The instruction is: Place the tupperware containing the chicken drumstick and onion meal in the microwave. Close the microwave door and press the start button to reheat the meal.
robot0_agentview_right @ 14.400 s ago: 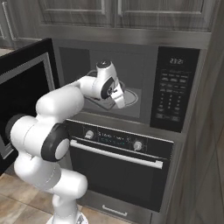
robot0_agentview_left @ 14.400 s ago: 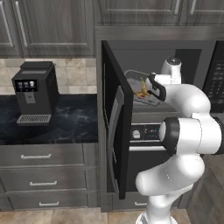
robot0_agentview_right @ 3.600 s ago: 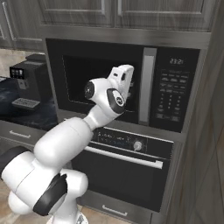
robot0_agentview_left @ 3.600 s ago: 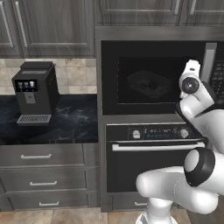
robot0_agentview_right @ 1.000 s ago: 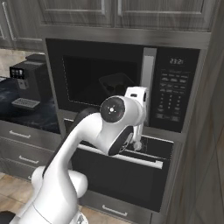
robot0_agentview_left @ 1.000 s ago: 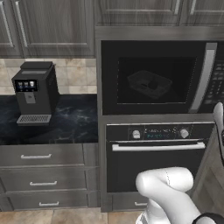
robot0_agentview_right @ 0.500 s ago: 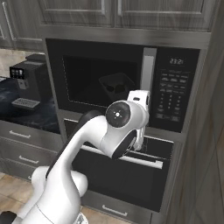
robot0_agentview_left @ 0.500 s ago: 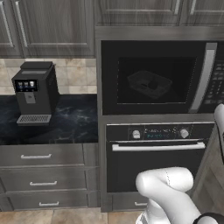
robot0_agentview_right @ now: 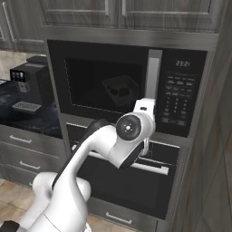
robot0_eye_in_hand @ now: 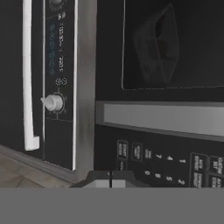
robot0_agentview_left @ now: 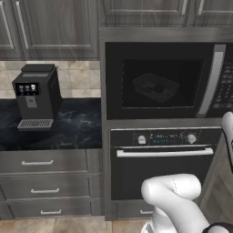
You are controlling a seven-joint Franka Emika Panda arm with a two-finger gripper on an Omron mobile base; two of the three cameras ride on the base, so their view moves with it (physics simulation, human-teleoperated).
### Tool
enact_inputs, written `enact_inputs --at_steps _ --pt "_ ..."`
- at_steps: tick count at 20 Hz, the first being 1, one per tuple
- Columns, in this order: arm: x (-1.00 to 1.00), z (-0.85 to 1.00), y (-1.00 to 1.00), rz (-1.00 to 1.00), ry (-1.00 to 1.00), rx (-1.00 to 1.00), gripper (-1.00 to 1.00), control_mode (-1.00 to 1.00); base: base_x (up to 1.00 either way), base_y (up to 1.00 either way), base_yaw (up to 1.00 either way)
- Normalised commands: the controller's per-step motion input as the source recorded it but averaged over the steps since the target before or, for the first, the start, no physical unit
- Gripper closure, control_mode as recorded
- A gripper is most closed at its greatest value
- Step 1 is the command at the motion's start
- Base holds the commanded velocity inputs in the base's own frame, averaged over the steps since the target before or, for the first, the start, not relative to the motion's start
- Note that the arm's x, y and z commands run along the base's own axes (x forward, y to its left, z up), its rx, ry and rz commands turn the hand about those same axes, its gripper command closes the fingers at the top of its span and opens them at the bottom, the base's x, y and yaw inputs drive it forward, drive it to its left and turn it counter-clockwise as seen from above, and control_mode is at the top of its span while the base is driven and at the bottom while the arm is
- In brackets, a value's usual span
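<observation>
**Microwave shut, meal inside, jaws clenched at the keypad**

Grey wood cabinets line the kitchen wall, and a dark marble surface to the left carries a black coffee machine. Set into the cabinet column is the microwave, with the black oven directly below it. The microwave door is closed flat, its long silver handle running upright beside the keypad panel. Through the dark glass the tupperware shows dimly, sitting inside the cavity near its middle; in the right base view it appears again with dark shapes inside that are too dim to tell apart.

The white arm reaches up in front of the oven, its hand ending just below the handle and near the keypad's lower left. In the hand view, which is rolled sideways, the gripper has its jaws clenched together with nothing between them, close in front of the rows of keypad buttons. An oven knob lies off to that view's left.
</observation>
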Motion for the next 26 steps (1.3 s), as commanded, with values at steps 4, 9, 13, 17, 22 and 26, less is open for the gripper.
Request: enact_inputs --at_steps 4,9,13,17,22,26 --pt "0.09 -0.14 -0.02 0.07 -0.1 0.06 1.0 -1.0 0.0 0.0 0.0" --pt "0.12 -0.06 -0.07 0.1 -0.11 0.05 1.0 -1.0 0.0 0.0 0.0" --pt "0.09 0.0 -0.18 0.11 -0.08 0.03 1.0 -1.0 0.0 0.0 0.0" --pt "0.05 0.0 -0.1 0.09 -0.07 0.0 1.0 -1.0 0.0 0.0 0.0" --pt "0.1 -0.07 -0.01 0.04 -0.1 0.0 1.0 -1.0 0.0 0.0 0.0" --pt "0.19 -0.02 0.0 0.01 -0.09 0.0 1.0 -1.0 0.0 0.0 0.0"
